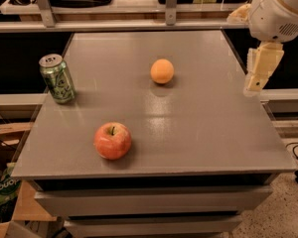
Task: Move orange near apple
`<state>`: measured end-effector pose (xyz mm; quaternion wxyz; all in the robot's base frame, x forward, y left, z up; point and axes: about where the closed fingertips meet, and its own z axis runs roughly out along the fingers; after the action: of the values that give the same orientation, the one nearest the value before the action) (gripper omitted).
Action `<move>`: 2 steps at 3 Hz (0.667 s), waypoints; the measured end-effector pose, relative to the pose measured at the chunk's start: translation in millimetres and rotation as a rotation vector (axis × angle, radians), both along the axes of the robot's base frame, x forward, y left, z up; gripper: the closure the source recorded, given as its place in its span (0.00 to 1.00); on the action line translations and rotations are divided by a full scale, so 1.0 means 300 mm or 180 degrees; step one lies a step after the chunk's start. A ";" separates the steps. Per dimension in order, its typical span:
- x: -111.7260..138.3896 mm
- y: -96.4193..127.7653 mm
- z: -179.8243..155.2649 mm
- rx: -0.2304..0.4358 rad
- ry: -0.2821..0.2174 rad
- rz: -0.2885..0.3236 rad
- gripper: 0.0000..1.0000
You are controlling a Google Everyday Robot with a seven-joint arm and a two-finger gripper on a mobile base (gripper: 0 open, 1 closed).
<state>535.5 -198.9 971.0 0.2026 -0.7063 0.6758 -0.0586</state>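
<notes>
The approach was in hand: the claw (260, 73) hung beyond the table's (198, 133) right edge, and it stood wide open. The orange (162, 71) lay toward the far edge, well apart from the apple (112, 141) near the front edge. The next move probably called for reaching left over the orange.

No legible text — can (58, 78) label unreadable

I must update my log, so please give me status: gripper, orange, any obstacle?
Gripper above right edge of table, away from orange. Orange mid-table, untouched, apart from apple at front. Green can at left, not between them.
</notes>
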 end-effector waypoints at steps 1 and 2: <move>0.018 0.049 -0.003 -0.0027 -0.0189 0.0280 0.00; 0.053 0.159 -0.005 -0.0055 -0.0527 0.0822 0.00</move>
<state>551.5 -151.1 969.5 0.2574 -0.7818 0.5598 -0.0959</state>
